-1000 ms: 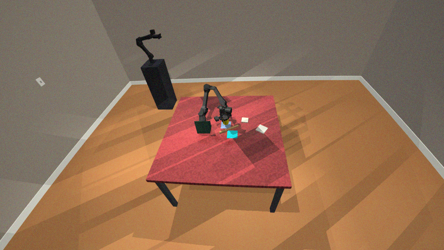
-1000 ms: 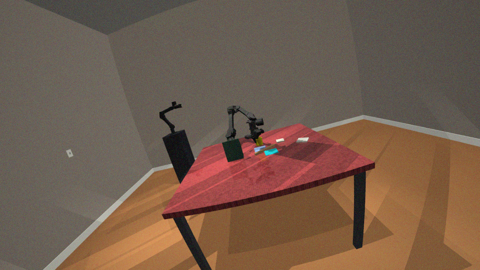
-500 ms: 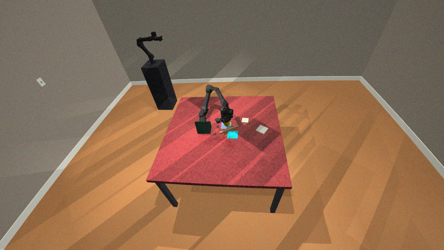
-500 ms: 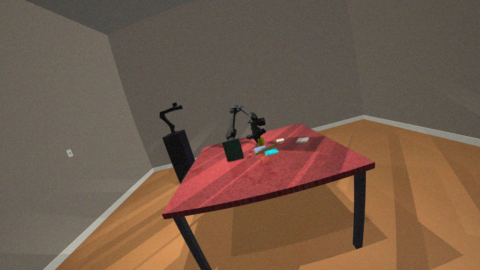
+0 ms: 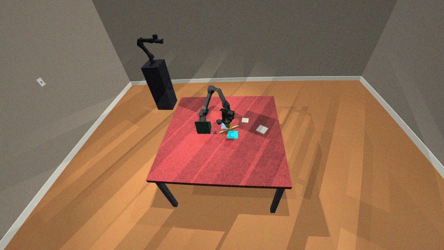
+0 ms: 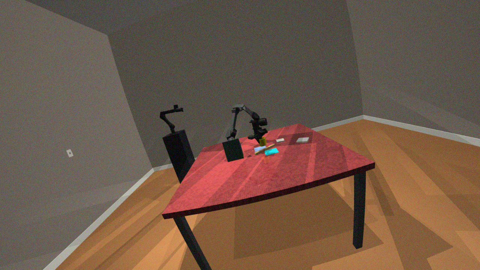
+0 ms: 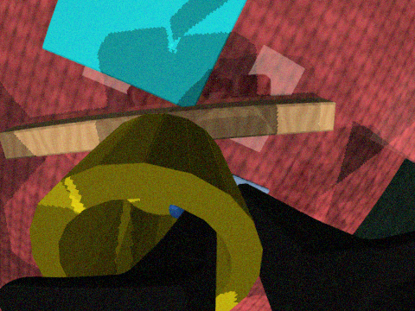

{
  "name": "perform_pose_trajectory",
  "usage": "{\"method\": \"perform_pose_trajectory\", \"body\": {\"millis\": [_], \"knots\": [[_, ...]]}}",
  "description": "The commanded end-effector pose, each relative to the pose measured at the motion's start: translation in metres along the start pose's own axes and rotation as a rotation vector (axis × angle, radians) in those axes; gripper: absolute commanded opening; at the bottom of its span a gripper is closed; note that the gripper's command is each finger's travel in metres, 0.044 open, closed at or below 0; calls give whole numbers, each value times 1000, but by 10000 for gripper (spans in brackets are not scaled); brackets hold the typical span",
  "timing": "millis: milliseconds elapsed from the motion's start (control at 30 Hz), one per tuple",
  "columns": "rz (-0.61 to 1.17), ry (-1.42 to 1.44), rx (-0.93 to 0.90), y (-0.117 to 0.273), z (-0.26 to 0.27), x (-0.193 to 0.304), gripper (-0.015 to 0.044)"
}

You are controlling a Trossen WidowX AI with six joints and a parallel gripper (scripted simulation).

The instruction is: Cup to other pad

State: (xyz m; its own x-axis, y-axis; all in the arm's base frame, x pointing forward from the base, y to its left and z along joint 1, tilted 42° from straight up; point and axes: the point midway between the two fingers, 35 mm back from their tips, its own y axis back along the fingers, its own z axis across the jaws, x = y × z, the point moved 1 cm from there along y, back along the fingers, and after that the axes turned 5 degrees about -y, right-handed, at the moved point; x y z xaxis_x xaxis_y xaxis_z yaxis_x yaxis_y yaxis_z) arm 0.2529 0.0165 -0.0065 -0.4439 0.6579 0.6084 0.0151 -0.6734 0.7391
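The yellow cup is held above the table, over the near side of the light blue pad and close to the wooden bar. My gripper is shut on the cup's wall, one finger inside and one outside. A blue marble shows inside the cup in the wrist view; the fingers and wall hide the rest of the inside. The cyan pad lies beyond the bar and bears nothing but shadow.
The wooden bar lies between the pads. A dark green block stands left of them. Two white tiles lie to the right. Another arm stands on a dark pedestal behind the table.
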Motion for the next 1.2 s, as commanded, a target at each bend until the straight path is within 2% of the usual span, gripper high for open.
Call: {"method": "perform_pose_trajectory", "body": {"millis": [0, 1167], "knots": [[-4, 7, 2, 1, 2, -9, 0], [-8, 9, 1, 4, 9, -74, 0]]}}
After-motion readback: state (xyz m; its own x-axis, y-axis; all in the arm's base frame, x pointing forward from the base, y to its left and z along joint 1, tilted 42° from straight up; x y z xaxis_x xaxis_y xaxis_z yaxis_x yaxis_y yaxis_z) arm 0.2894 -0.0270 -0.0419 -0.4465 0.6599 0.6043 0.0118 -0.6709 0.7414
